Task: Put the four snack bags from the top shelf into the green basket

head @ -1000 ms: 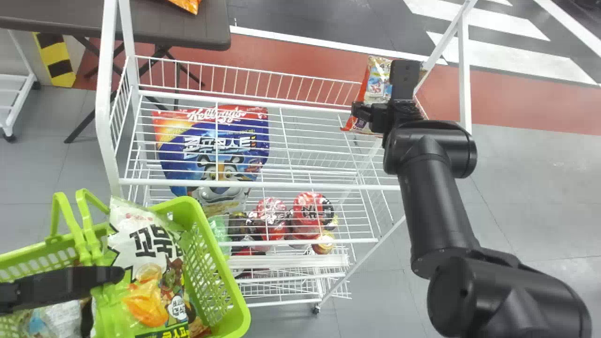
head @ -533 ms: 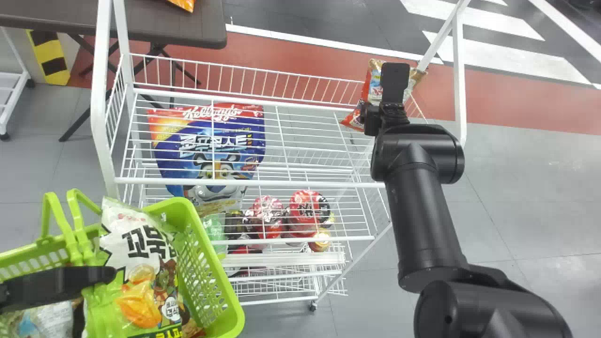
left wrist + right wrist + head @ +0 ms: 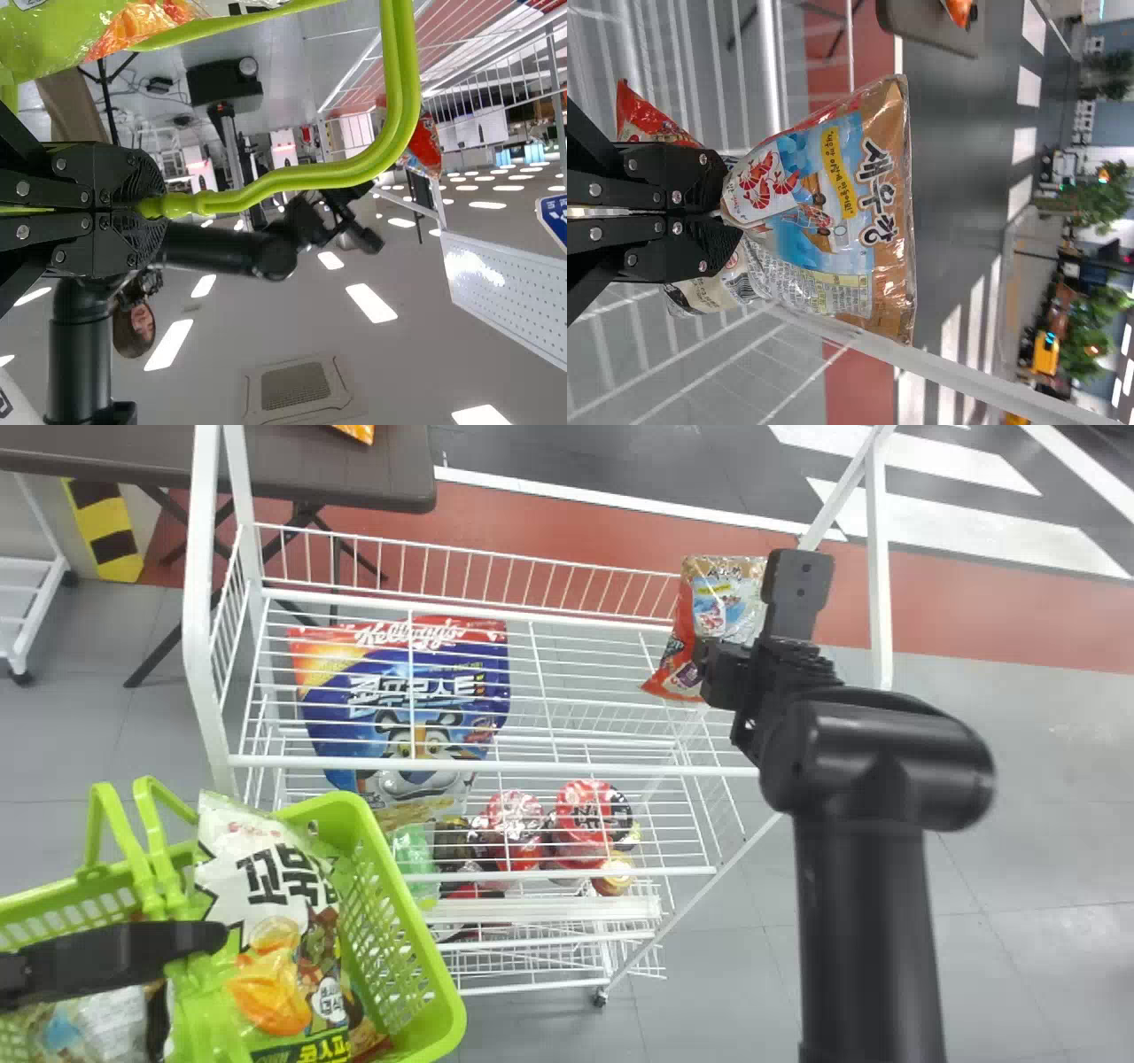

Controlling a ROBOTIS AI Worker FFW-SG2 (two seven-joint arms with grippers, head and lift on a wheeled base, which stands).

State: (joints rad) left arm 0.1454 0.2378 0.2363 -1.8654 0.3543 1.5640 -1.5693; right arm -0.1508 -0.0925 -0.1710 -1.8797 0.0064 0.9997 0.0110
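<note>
The right gripper [image 3: 728,214] was clamped on a snack bag [image 3: 811,208] at the right end of the top shelf [image 3: 496,766], its arm [image 3: 864,921] stretched forward from the bottom edge and bent at the wrist. Well apart from it, the left gripper [image 3: 159,211] was closed on the handle [image 3: 407,88] of the green basket [image 3: 407,908]. At least two bags, among them a white bag [image 3: 252,855], lay inside; the clamped one had yet to join them and was probably the last, though the full count could not be told. A cereal bag [image 3: 390,669] lay on a lower tier.
</note>
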